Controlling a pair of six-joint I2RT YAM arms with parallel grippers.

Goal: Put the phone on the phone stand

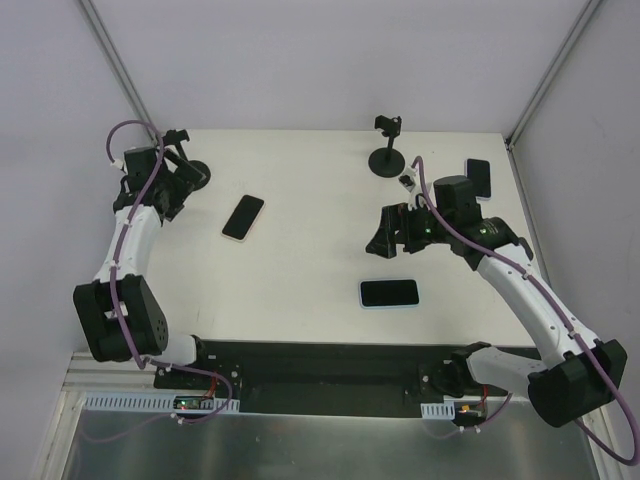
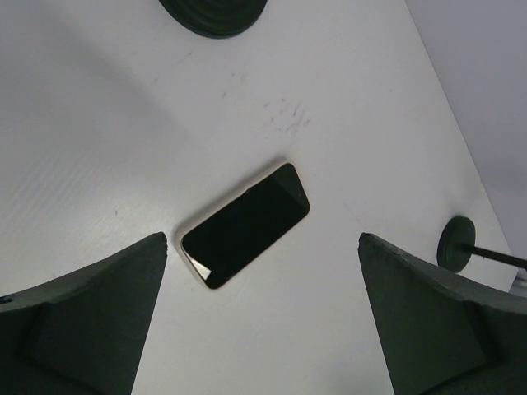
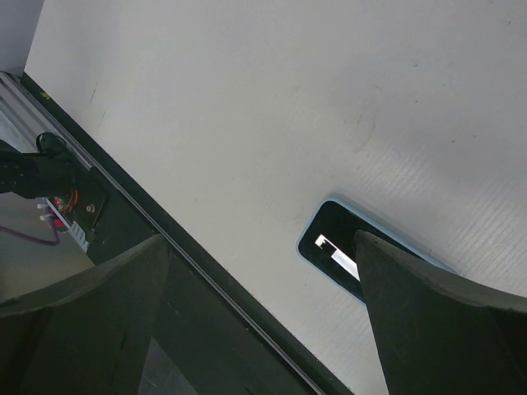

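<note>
The left tool [image 2: 262, 247] and right tool [image 3: 262, 240] are both wide open and empty. A flat black phone with a cream edge [image 1: 243, 217] lies on the white table [image 1: 300, 180].

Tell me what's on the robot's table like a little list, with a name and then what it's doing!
table: white, flat
pale-cased phone: lying flat, screen dark, near the left gripper, not touched
blue-cased phone: lying flat, screen dark, near the right gripper, not touched
phone stand: standing upright at the far edge, nothing on it
left gripper: open, holding nothing
right gripper: open, holding nothing
job: not done yet, no phone sits on that stand
</note>
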